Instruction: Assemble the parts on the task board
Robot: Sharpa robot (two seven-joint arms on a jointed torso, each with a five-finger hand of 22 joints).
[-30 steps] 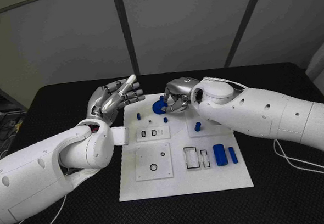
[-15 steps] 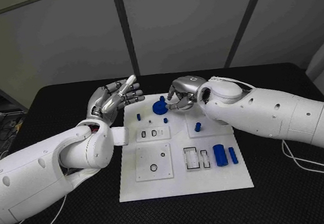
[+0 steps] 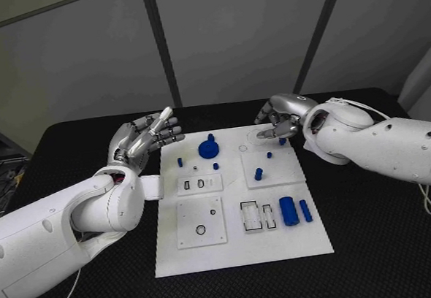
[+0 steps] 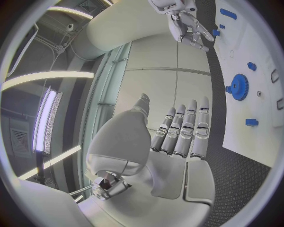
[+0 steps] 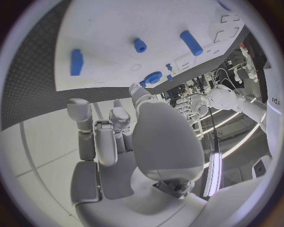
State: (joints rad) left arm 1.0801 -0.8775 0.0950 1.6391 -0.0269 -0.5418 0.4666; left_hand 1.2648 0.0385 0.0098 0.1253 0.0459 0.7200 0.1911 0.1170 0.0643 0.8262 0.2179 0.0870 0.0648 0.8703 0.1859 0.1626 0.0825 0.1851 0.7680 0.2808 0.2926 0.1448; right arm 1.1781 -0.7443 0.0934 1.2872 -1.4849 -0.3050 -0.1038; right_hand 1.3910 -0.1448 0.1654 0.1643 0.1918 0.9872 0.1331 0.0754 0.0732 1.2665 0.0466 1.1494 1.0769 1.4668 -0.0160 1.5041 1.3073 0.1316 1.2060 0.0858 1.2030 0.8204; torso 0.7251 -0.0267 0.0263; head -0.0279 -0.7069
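The white task board (image 3: 243, 241) lies mid-table. A blue gear (image 3: 208, 148) stands on its far middle, with nothing touching it, and appears again in the left wrist view (image 4: 239, 86) and the right wrist view (image 5: 153, 77). My right hand (image 3: 281, 117) hovers over the board's far right corner, to the right of the gear, fingers loosely bent and empty (image 5: 118, 137). My left hand (image 3: 145, 137) is raised beside the far left corner with its fingers stretched out and apart, holding nothing (image 4: 177, 137).
Small blue pegs (image 3: 258, 174) stand on the board's right block. A thick blue cylinder (image 3: 289, 210) and a thin one (image 3: 306, 210) lie at the near right. Small blue pieces (image 3: 180, 162) sit near the gear. Black table (image 3: 397, 244) surrounds the board.
My right hand has let go of the blue gear and drawn away to the right; the gear stays on the board. The left hand holds its pose. The camera shifted slightly.
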